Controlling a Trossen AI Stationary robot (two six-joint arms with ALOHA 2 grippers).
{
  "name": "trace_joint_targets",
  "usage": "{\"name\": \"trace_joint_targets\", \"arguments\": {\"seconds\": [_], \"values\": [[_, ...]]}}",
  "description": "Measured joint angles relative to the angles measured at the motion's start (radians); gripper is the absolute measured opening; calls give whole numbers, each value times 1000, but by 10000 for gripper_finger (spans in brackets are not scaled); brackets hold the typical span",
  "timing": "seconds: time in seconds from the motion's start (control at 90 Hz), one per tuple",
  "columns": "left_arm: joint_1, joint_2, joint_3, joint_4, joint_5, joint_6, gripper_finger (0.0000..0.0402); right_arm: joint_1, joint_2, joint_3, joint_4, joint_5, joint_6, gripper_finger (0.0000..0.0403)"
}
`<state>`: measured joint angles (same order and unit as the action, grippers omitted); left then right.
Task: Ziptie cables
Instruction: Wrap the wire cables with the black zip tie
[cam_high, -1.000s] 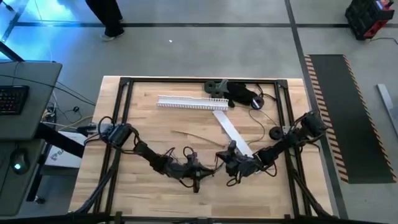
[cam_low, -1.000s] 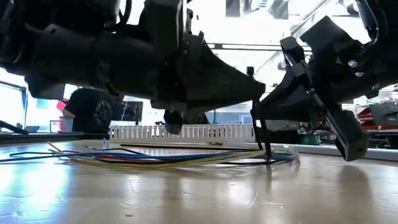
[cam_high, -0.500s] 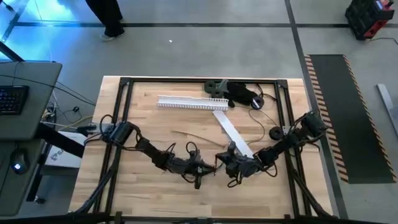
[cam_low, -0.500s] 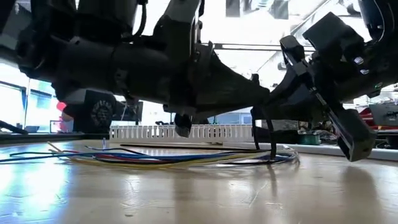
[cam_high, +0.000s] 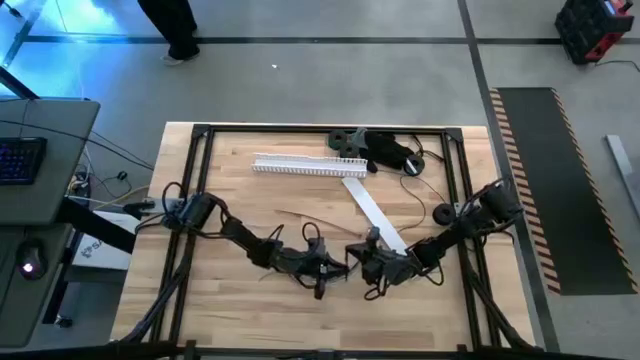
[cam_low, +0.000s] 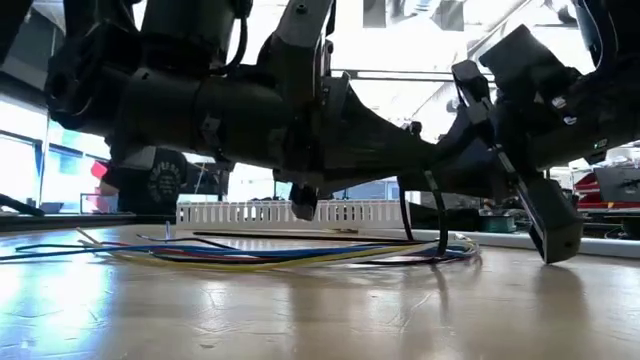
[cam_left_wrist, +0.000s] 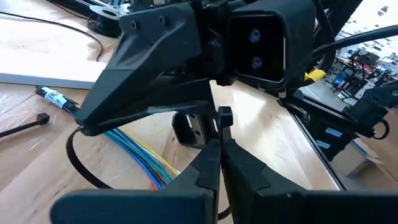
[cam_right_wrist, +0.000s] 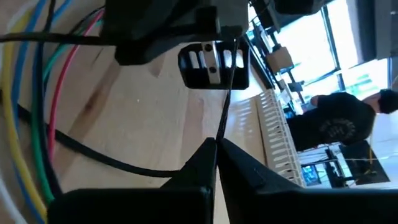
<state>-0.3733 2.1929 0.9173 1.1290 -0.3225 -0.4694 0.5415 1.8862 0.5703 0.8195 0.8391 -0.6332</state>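
Mid-table, 2 grippers, left gripper (cam_high: 335, 270) and right gripper (cam_high: 357, 262), each pinched on 1 black ziptie (cam_low: 440, 215) around the cables (cam_low: 250, 254)

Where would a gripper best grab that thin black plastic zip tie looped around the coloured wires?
Probably the thin black plastic zip tie is best pinched on its free upright tail, from the side: the tail stands clear above the coloured wires, while the loop's bottom lies against the wooden table.

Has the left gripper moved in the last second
Yes. In the high view the left gripper has slid rightward along the table, closing on the nearly stationary right gripper.
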Motion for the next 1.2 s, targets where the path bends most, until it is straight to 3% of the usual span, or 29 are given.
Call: {"name": "trace_joint_targets", "arguments": {"seconds": [1.2], "values": [[-8,1,1,28,0,-69,0,16,0,-30,68,32,-146,0]]}}
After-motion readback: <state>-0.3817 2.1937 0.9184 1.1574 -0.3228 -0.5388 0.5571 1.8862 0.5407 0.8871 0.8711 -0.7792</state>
